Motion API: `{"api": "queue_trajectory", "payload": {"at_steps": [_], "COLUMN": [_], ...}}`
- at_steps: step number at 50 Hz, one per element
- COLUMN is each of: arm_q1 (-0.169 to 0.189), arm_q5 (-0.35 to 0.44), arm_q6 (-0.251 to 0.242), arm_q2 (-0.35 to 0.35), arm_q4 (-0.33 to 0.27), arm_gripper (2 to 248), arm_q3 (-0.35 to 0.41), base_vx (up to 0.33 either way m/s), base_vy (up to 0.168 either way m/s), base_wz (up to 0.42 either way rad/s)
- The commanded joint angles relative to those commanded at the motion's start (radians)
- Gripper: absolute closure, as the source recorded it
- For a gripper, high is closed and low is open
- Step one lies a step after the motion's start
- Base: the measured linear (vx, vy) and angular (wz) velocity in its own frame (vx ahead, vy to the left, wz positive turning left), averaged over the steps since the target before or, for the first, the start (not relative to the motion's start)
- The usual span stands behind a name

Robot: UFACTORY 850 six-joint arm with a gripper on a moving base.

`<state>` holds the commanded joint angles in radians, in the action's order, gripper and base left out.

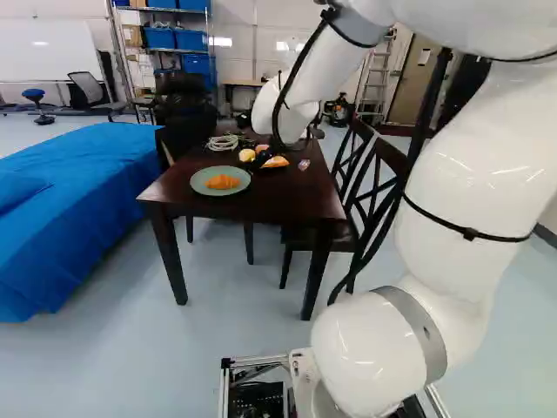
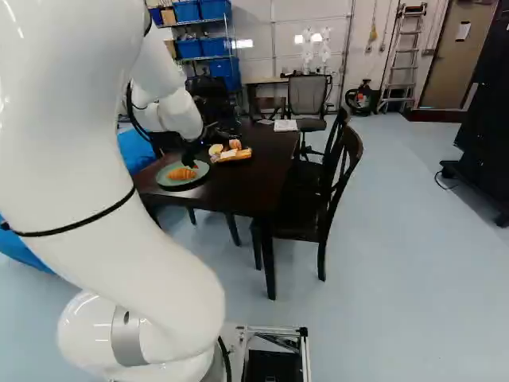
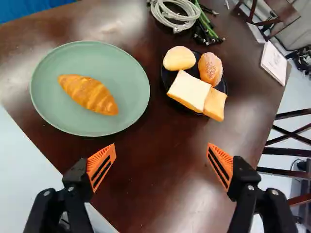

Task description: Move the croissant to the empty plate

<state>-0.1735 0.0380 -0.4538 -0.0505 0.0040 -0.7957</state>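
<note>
Over the table, close to the plates, my gripper (image 2: 191,157) hangs in the right base view. In the wrist view the gripper (image 3: 161,158) stands wide open, with only bare table showing between its orange-padded fingers. The croissant (image 3: 88,94) lies on a round green plate (image 3: 124,116), ahead of the gripper and nearer one finger. Beside that plate is a smaller black plate (image 3: 167,76), largely covered by several bread pieces (image 3: 189,91). In the left base view the croissant (image 1: 223,182) rests on the green plate near the table's front.
The dark table (image 1: 287,202) also carries a coiled pale cable (image 3: 175,14), green-stemmed items (image 3: 206,22) and a white booklet (image 3: 274,63). Dark chairs (image 2: 338,183) stand along one side. A blue-covered bed (image 1: 78,200) is at the left of the left base view.
</note>
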Motion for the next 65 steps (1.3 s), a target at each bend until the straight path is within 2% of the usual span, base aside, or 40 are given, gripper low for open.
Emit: {"api": "queue_trajectory", "payload": {"at_steps": [32, 65], "arm_q1": [0.079, 0.136], "arm_q5": [0.382, 0.653], "arm_q6": [0.208, 0.355], "arm_q2": [0.151, 0.258], "arm_q4": [-0.002, -0.003], "arm_gripper": [3, 3], "arm_q3": [0.324, 0.554], "base_vx": [0.000, 0.000], "base_vy": [0.000, 0.000], "base_wz": [0.000, 0.000]}}
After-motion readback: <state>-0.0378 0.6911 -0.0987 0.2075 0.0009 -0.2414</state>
